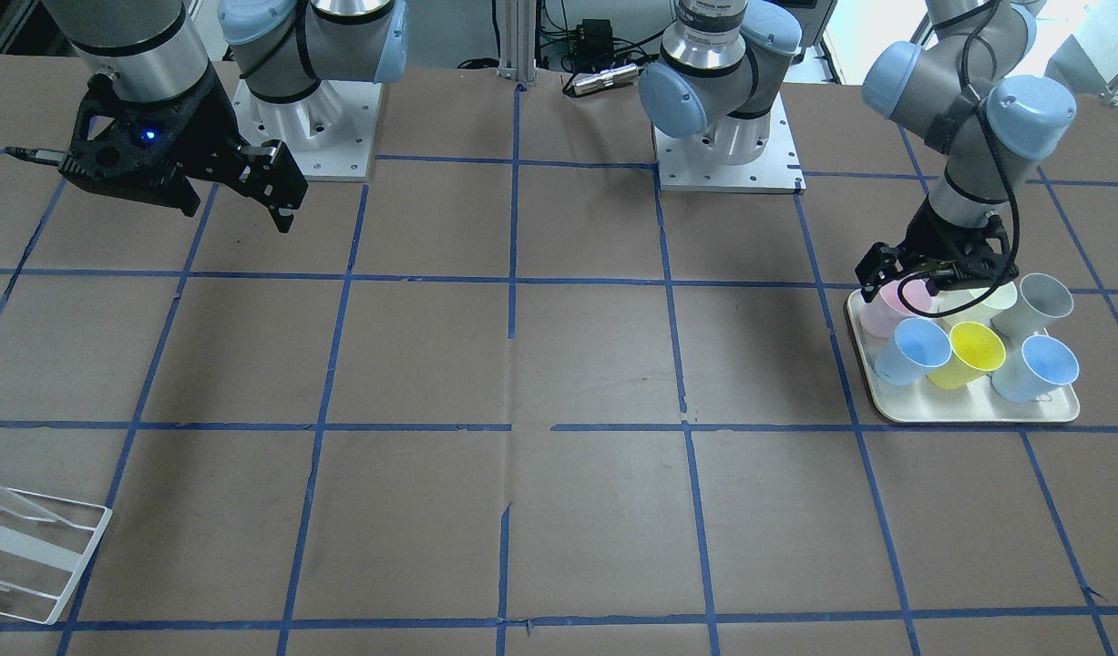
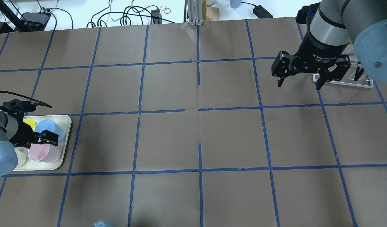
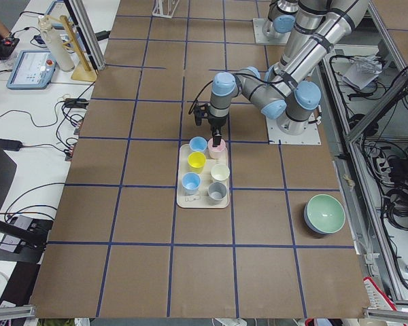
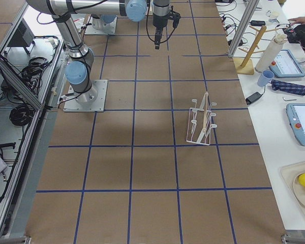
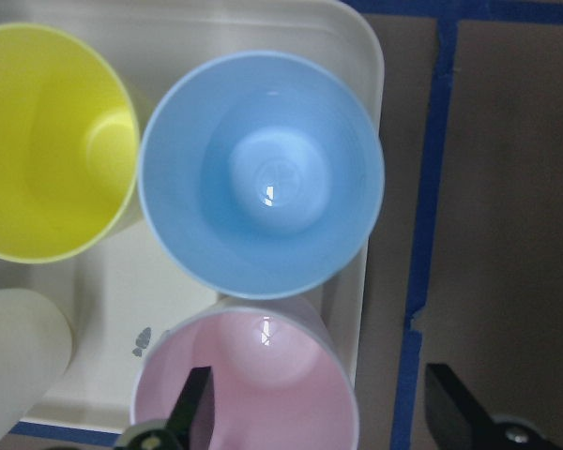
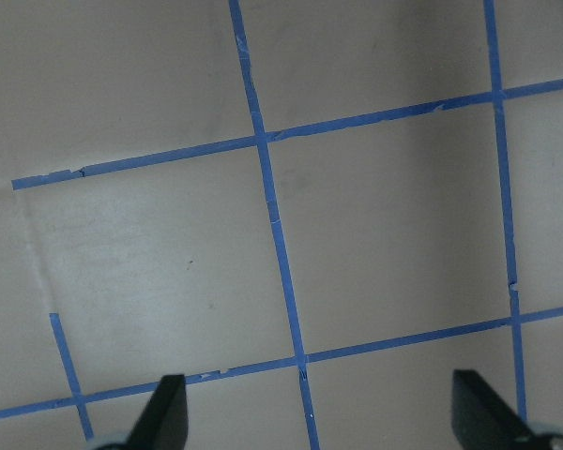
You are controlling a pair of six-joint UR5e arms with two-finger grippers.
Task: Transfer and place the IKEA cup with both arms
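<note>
While my left jaws stand open astride the wall of the pink IKEA cup (image 5: 272,366), at a corner of the tray (image 5: 338,28), I judge the cup already set down and released; next, stay open and move away without it. My right jaws hang open, well apart from the tray.

Only one legible print: white lettering on black collar of right gripper (image 2: 299,85), overhead view, "Adaptive Gr…". Short prefix in front too small to make out, end lost round the curve. Second, smaller line beneath it, unreadable. Small grey mark (image 5: 143,342) printed on floor of tray (image 5: 355,66), left wrist view: leaf-like shape, no letters. Teach pendant (image 3: 30,68) on side bench: screen contents too small to read.
</note>
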